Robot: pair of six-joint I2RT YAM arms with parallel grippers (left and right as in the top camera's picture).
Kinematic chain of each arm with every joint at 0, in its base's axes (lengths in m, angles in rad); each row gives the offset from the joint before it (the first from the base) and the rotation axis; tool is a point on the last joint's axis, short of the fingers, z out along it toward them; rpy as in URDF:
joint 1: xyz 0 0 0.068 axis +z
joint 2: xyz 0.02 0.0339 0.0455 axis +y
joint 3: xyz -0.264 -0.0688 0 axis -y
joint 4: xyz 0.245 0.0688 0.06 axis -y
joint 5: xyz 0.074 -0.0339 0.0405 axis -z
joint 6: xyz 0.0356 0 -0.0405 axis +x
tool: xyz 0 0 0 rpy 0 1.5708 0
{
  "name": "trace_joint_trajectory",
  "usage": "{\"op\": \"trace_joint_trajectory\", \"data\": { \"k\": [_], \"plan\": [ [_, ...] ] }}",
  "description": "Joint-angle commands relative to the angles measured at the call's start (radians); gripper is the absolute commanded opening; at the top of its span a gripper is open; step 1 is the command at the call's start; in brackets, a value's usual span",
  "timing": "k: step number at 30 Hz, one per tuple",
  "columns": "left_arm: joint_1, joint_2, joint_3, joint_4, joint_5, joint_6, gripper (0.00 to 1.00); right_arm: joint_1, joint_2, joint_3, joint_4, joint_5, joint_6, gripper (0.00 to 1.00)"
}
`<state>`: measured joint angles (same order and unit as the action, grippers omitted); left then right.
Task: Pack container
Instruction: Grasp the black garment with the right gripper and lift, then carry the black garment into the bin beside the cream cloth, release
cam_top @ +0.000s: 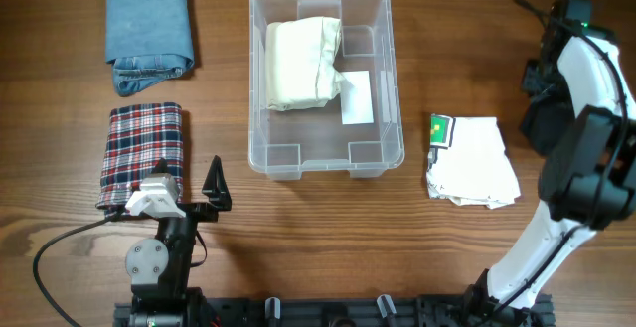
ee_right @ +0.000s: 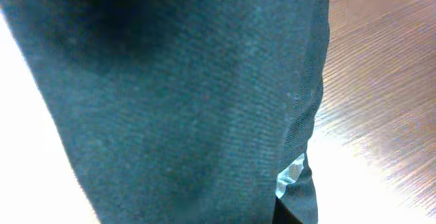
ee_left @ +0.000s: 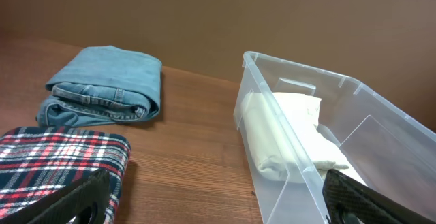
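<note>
Container (cam_top: 308,128): centre of your worktop (cam_top: 318,247), cream folded cloth (cam_top: 301,64) inside. Your left pincer (ee_left: 218,214): wide open, empty. Your right pincer (cam_top: 540,79): dark fabric (ee_right: 170,101) fills its camera; it grips the fabric.

Brown wood-grain table (cam_top: 417,257) bearing folded blue denim jeans (cam_top: 149,34) at far left, folded red, white and navy plaid cloth (cam_top: 144,153) just below them, folded cream garment (cam_top: 301,64) centrally, folded white garment with green-printed label (cam_top: 475,160) right; dark teal knit fabric (ee_right: 170,81) fills the right wrist view.
</note>
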<state>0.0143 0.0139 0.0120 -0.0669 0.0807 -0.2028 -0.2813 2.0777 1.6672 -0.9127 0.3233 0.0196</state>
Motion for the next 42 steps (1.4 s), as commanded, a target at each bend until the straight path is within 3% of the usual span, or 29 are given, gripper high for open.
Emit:
{"op": "trace_joint_trajectory", "data": {
  "k": [1,5,11,16,22,32,42],
  "plan": [
    [0.005,-0.007,-0.006,-0.001,0.013,0.013,1.00,0.046,-0.198,0.044,0.000,-0.063,0.058,0.24],
    [0.005,-0.007,-0.006,-0.001,0.013,0.013,1.00,0.141,-0.345,0.044,-0.017,-0.063,0.068,0.25],
    [0.005,-0.007,-0.006,-0.001,0.013,0.013,1.00,0.374,-0.489,0.044,-0.068,-0.063,0.217,0.25],
    [0.005,-0.007,-0.006,-0.001,0.013,0.013,1.00,0.616,-0.497,0.044,-0.035,-0.062,0.352,0.25],
    [0.005,-0.007,-0.006,-0.001,0.013,0.013,1.00,0.816,-0.451,0.044,0.144,-0.062,0.373,0.25],
    [0.005,-0.007,-0.006,-0.001,0.013,0.013,1.00,0.871,-0.287,0.044,0.256,-0.054,0.349,0.25],
    [0.005,-0.007,-0.006,-0.001,0.013,0.013,1.00,0.869,-0.128,0.044,0.288,0.074,0.321,0.25]
  ]
}}
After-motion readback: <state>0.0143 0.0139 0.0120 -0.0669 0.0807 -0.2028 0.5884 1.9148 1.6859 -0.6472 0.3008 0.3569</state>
